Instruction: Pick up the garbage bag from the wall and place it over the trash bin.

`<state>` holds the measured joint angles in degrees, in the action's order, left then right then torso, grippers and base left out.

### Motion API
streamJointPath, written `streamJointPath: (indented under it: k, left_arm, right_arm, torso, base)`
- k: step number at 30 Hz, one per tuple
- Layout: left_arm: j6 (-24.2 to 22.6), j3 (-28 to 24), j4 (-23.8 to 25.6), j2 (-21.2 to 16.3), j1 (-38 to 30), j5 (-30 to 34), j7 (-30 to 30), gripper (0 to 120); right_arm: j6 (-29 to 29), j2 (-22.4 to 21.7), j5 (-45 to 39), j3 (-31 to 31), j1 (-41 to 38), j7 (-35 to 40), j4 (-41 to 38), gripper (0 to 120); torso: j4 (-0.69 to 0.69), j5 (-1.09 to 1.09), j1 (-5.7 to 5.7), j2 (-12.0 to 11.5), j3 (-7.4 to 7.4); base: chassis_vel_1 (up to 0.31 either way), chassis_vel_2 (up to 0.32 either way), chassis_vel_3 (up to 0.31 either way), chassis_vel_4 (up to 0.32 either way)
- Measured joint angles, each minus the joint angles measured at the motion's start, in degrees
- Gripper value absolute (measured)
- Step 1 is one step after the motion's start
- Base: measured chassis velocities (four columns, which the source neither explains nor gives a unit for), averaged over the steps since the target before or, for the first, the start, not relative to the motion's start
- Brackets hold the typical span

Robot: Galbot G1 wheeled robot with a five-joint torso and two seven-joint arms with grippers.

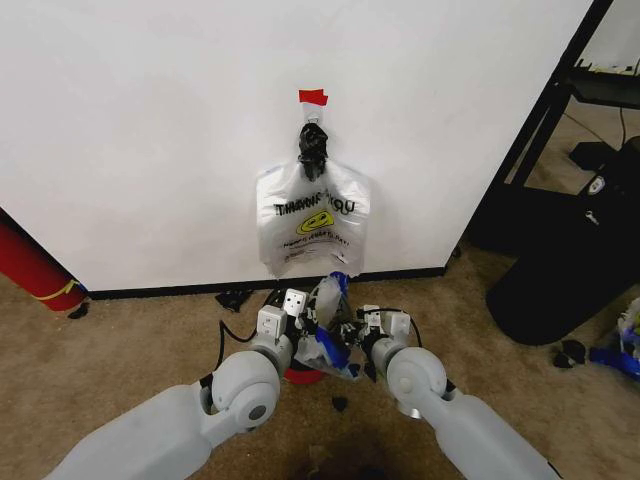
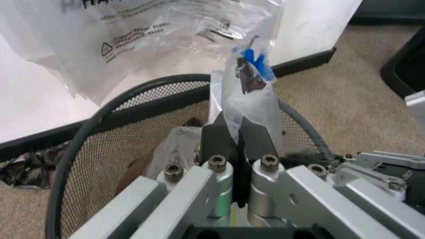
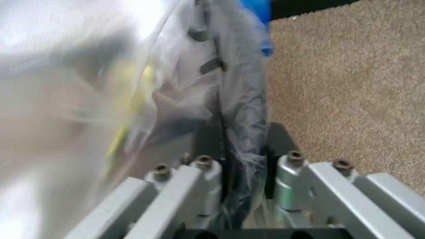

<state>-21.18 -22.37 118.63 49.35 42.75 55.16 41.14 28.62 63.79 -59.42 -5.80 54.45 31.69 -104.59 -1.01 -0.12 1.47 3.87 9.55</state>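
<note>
**Both grippers pinch a garbage bag over the trash bin**

Down on the brown carpet [image 1: 150, 340], close to the white wall [image 1: 150, 120], sits the trash bin [image 2: 99, 124]. It is round, with black mesh sides and a dark rim. A bit of its red base [image 1: 300, 376] peeks out between the two arms.

Right above the trash bin is the left gripper [image 2: 236, 137]. Its fingers are pressed tight together on a strip of the garbage bag [image 2: 249, 94]. The strip is thin, see-through plastic with a blue patch, and it stands up from the gripper.

Just beside it, the right gripper [image 3: 234, 144] is squeezed closed on another fold of the same garbage bag, over the carpet at the bin's side.

Higher up the wall, above the trash bin, another bag [image 1: 312, 225] with the same smiley print hangs from a black knot [image 1: 313, 148]. A small piece of red tape [image 1: 312, 97] is stuck just above the knot.

Far off to the right of the trash bin stands a big black bin [image 1: 570, 270].
</note>
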Motion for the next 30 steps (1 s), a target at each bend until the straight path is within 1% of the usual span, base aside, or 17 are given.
streamJointPath:
  k: [1,4,10,12,17,18,20,22,23,30]
  left_arm:
    - [0.09,0.05,0.00,-0.03,0.15,-0.14,0.05,0]
    - [0.24,0.09,0.00,-0.08,0.30,-0.32,0.12,0]
    - [0.87,0.68,0.59,-0.30,0.89,-0.69,0.93,0]
    - [1.01,1.41,1.12,-0.59,1.14,-0.63,1.25,0]
    - [1.24,5.74,2.39,-1.55,2.30,0.43,1.90,0]
    - [1.24,5.74,2.39,-1.55,2.30,0.43,1.90,0]
    - [1.37,7.97,2.76,-2.12,3.03,0.85,2.00,0]
    - [1.34,11.38,3.79,-3.26,4.55,2.63,2.26,0]
    - [1.24,12.23,4.16,-3.57,5.18,3.20,2.37,0]
    - [-0.55,15.45,5.10,-4.63,9.60,5.55,3.46,0]
  right_arm:
    - [-0.14,0.09,0.05,0.00,0.03,0.05,-0.01,5]
    - [-0.38,0.20,0.14,-0.01,0.12,0.08,-0.02,1]
    - [-3.26,0.93,1.61,1.18,1.78,-0.02,-0.37,1]
    - [-5.16,1.15,2.74,2.21,2.84,-0.59,-0.73,1]
    - [-8.59,1.86,3.98,5.59,5.35,-1.52,-1.96,1]
    - [-8.59,1.86,3.98,5.59,5.35,-1.52,-1.96,1]
    - [-9.76,1.93,4.42,7.09,6.49,-2.46,-2.77,1]
    - [-11.86,2.06,5.31,9.05,8.06,-4.07,-3.80,1]
    - [-12.70,2.11,5.60,9.65,8.55,-4.87,-3.95,1]
    - [-16.61,2.66,6.69,12.50,11.26,-8.66,-5.08,1]
  torso:
    - [0.01,0.00,0.00,0.00,0.00]
    - [0.01,0.00,0.00,0.00,0.00]
    - [0.00,0.00,0.00,0.00,0.00]
    - [0.00,0.00,0.00,0.00,0.00]
    - [0.00,0.00,0.00,0.00,0.00]
    - [0.00,0.00,0.00,0.00,0.00]
    - [0.00,0.00,0.00,0.00,0.00]
    - [0.00,0.01,0.00,0.00,0.00]
    - [0.01,0.00,0.00,0.00,0.00]
    - [0.01,-0.01,-0.01,0.00,0.00]
  base:
    - [0.000,0.000,0.000,0.000]
    - [0.000,0.000,0.000,0.000]
    - [0.000,0.000,0.000,0.000]
    - [0.000,0.000,0.000,0.000]
    - [0.000,0.000,0.000,0.000]
    - [0.000,0.000,0.000,0.000]
    - [0.000,0.000,0.000,0.000]
    - [0.000,0.000,0.000,0.000]
    - [0.000,0.000,0.000,0.000]
    - [0.000,0.000,0.000,0.000]
